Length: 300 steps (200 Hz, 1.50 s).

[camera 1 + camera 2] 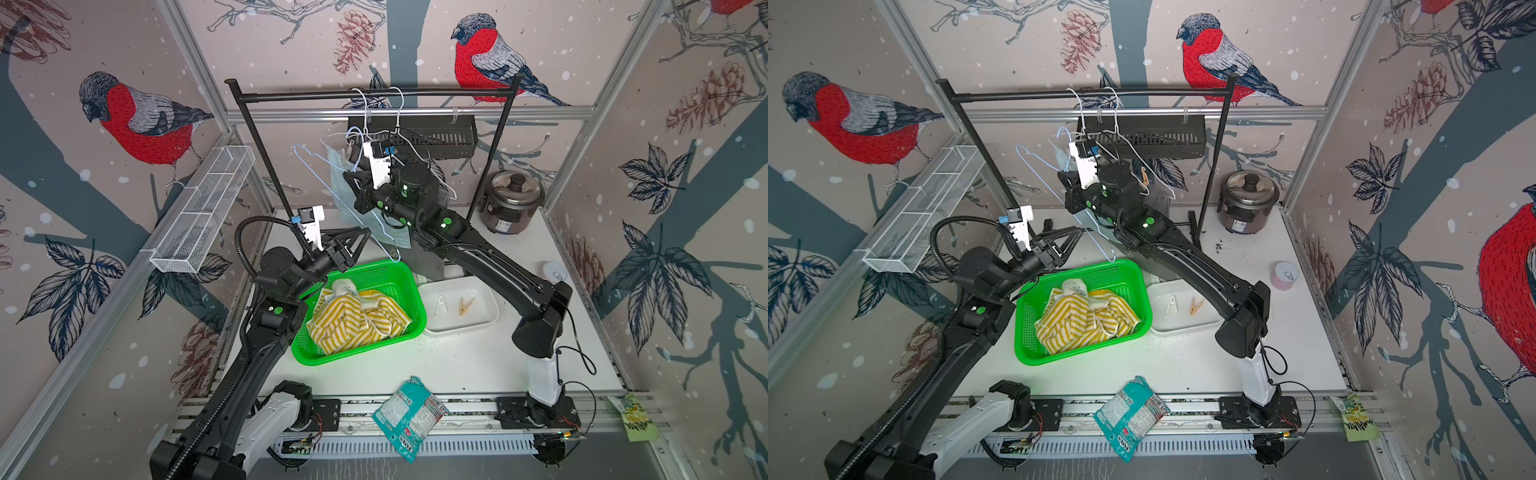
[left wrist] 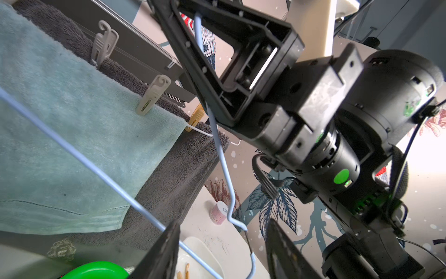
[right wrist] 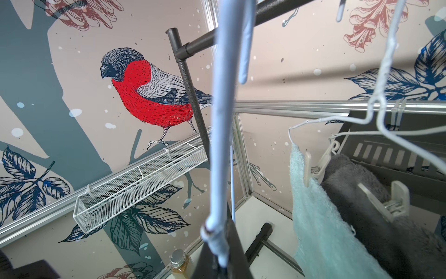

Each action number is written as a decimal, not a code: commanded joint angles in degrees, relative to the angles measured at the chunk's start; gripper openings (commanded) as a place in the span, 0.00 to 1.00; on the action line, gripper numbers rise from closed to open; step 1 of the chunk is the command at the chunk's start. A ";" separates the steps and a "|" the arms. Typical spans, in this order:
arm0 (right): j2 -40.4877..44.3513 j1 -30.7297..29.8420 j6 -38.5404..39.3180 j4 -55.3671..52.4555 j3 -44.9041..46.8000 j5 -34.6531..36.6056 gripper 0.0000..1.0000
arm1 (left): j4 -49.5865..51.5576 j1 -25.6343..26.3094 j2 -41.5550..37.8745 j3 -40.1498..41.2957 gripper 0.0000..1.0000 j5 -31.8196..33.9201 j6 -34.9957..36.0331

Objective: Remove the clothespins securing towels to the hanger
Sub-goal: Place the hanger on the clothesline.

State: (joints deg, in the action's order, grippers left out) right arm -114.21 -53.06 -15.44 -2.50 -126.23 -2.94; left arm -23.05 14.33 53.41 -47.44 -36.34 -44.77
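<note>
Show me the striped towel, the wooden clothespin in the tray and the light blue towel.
striped towel (image 1: 353, 321), a top view, heap's middle
wooden clothespin (image 1: 466, 308), a top view, mid-body
light blue towel (image 2: 72, 145), left wrist view, hanging face

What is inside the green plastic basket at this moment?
A crumpled yellow-and-white striped terry towel lies in the green plastic basket, a whitish bunch of cloth at its back edge. Together they cover most of the floor; anything beneath cannot be seen.

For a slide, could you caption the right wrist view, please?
Right end effector gripping blue hanger; pegged aqua towel, grey towel alongside.
</note>
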 commanded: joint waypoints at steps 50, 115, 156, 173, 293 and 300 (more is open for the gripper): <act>0.60 -1.03 -1.95 3.73 0.47 -0.73 0.00 | -6.97 1.05 2.98 -1.05 0.51 -1.65 -2.17; 0.40 -1.67 -2.26 3.99 0.46 -1.10 0.00 | -7.06 2.25 5.30 -1.60 0.42 -1.20 -2.16; 0.35 -2.00 -2.54 4.18 0.73 -1.28 0.00 | -7.37 2.59 5.95 -2.13 0.35 -0.47 -2.36; 0.31 -2.21 -2.40 4.22 0.81 -1.21 0.00 | -7.60 2.81 6.34 -2.61 0.34 -0.40 -2.34; 2.42 -2.49 1.46 2.25 1.94 3.38 0.15 | -3.48 2.94 4.91 -3.39 0.00 1.90 -6.59; 2.90 -2.49 1.78 2.33 2.47 3.53 0.20 | -3.36 2.94 4.42 -3.01 0.00 2.53 -7.17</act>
State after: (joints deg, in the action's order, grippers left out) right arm -113.08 -55.68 -15.70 -0.56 -124.60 -1.56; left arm -24.49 17.37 59.16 -50.89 -34.70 -49.67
